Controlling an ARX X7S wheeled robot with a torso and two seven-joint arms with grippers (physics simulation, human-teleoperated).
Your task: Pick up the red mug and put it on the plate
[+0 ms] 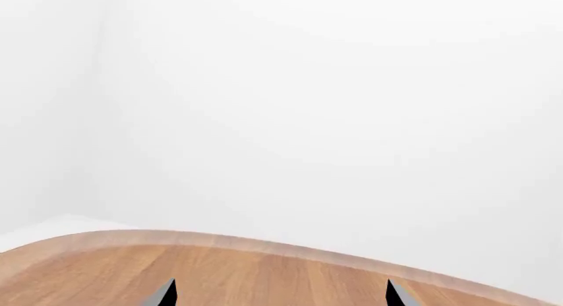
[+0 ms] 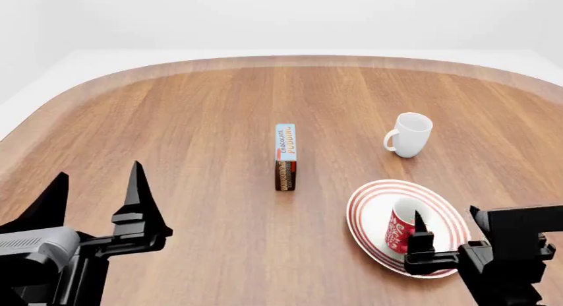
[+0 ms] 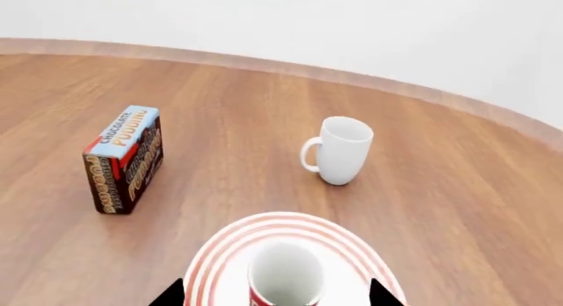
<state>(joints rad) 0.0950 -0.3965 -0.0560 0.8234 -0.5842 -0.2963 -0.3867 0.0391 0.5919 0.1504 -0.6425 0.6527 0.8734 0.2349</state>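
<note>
The red mug (image 2: pixel 403 228) stands on the plate (image 2: pixel 368 207). The right gripper (image 2: pixel 449 235) seems open wide, clear of it, not touching.

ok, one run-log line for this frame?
red mug: upright on plate | right tool: open, clear of mug | left tool: open, idle | pudding box, white mug: untouched

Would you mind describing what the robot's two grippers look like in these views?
Both are matte black and angular. The left gripper has two tall, pointed, blade-like fingers on a blocky black body with a grey rounded housing behind. The right gripper shows one short pointed finger and a squarer black block. No cables or markings are visible.
</note>
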